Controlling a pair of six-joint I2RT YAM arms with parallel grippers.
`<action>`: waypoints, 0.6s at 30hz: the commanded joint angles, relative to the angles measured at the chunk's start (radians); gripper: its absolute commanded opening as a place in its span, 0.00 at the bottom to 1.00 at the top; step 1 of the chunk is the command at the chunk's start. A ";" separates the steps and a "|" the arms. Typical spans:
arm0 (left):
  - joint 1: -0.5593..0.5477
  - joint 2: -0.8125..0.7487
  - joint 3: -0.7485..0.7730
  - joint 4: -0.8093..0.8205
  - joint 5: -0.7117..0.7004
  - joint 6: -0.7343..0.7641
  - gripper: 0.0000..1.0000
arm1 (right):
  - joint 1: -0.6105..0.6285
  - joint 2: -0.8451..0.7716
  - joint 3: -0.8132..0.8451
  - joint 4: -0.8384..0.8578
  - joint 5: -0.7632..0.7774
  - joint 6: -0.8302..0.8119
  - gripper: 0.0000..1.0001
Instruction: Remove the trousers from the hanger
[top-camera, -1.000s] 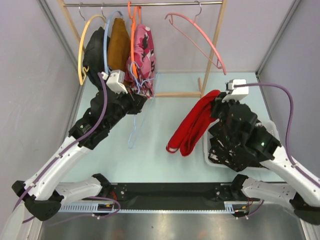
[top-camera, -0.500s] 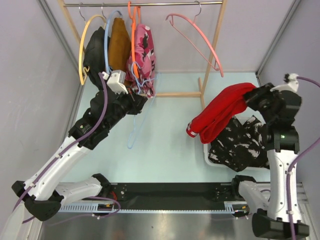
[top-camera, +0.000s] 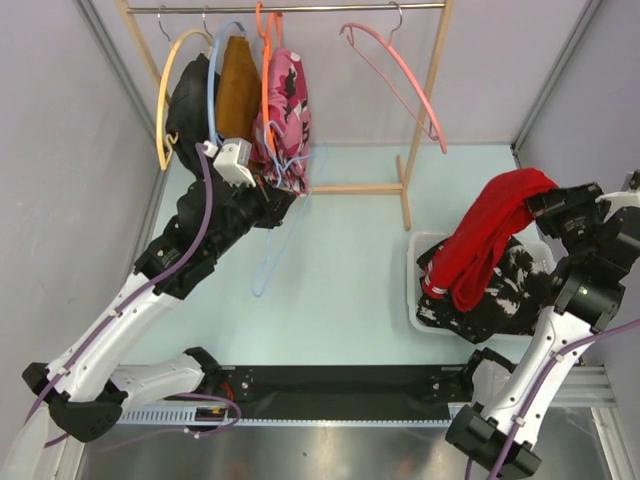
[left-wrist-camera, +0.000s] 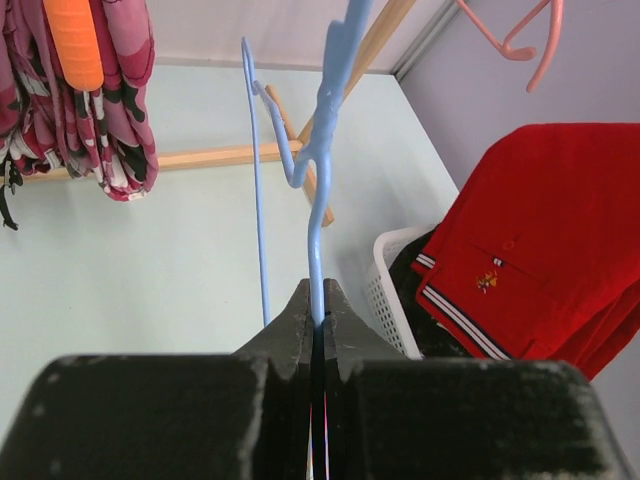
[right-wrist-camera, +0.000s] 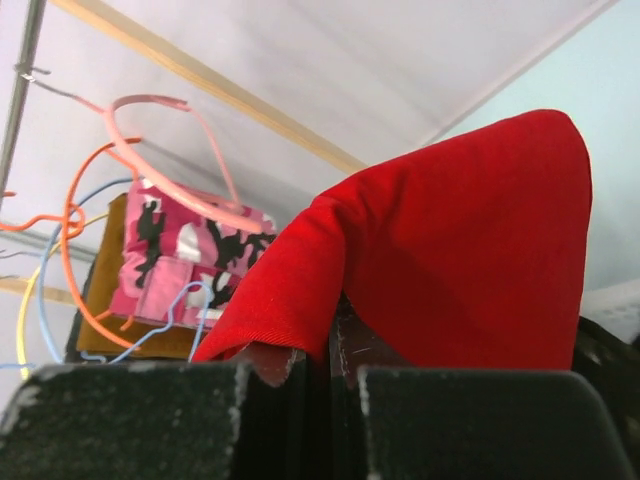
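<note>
The pale green tabletop (top-camera: 340, 300) is closed in by grey walls, and a wooden clothes rack (top-camera: 420, 120) stands along its far side. The left gripper (left-wrist-camera: 316, 300) is pinched shut on the thin stem of a blue hanger (left-wrist-camera: 320, 200), which runs straight out from between its jaws. Up and to the left of that gripper hang the mustard-brown garment (top-camera: 238, 90) and the pink floral garment (left-wrist-camera: 120, 120) (the floral one sits on an orange hanger (left-wrist-camera: 72, 40)). Off to that gripper's right, a pink hanger (top-camera: 400, 75) is hooked on the rack's rail.

A white basket (top-camera: 413, 300) stands on the tabletop below the right gripper (right-wrist-camera: 332, 345). The black trousers (top-camera: 505, 295), splotched with white, lie crumpled inside it. The right gripper is clamped tight on a fold of the red trousers (top-camera: 485, 240) and holds them up over the basket. They drape from the gripper with their long axis slanting down and to its left. The white-striped leg hems are at the low end, hanging over the black trousers near the basket's left side.
</note>
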 joint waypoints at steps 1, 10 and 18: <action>0.003 -0.017 0.046 0.022 0.027 0.033 0.00 | -0.088 -0.027 0.050 -0.072 -0.085 -0.057 0.00; 0.003 -0.017 0.052 0.029 0.041 0.036 0.00 | -0.089 -0.026 0.098 -0.375 0.179 -0.255 0.00; 0.003 -0.006 0.049 0.047 0.066 0.033 0.00 | -0.091 -0.053 -0.121 -0.429 0.366 -0.187 0.00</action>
